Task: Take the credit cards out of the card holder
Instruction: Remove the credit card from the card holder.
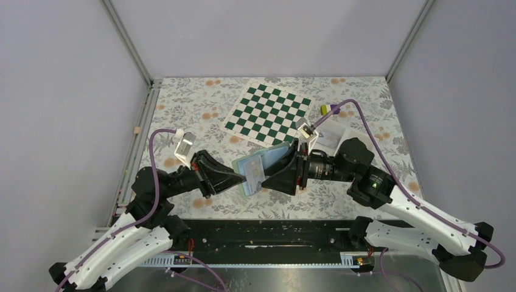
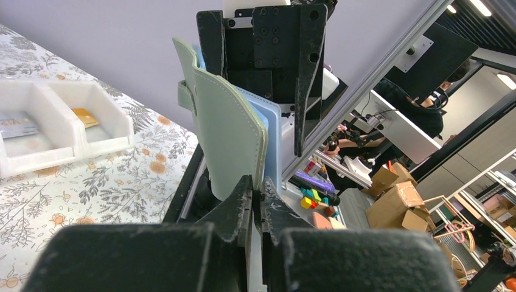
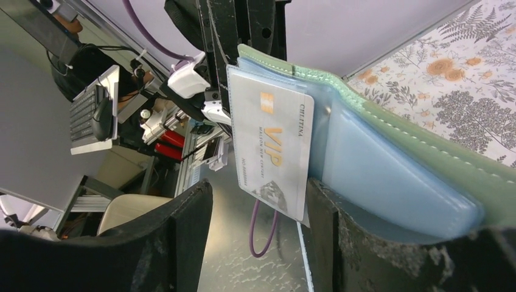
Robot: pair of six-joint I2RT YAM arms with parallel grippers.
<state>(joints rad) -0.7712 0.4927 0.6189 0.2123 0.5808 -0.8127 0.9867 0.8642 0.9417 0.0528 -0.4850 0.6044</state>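
Lighting and picture quality: bright, even, diffuse.
Top view: soft overhead light, faint shadows on the table (image 1: 195,109), slight bending at frame corners. Left wrist view: left fingers (image 2: 240,201) at bottom edge blurred; ceiling lamps (image 2: 484,7) at upper right blown out. Right wrist view: credit card (image 3: 274,152) print sharp, right fingers (image 3: 182,243) at bottom soft, mild sheen on card holder (image 3: 389,176).

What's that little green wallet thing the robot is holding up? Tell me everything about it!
The card holder is a thin fold-open wallet, pale green outside with stitched edges, light blue with clear pockets inside. It looks like soft leather. It is held open above the table, pinched at one edge by the shut left gripper. A pale card with gold VIP lettering sticks partly out of a pocket, between the open fingers of the right gripper.
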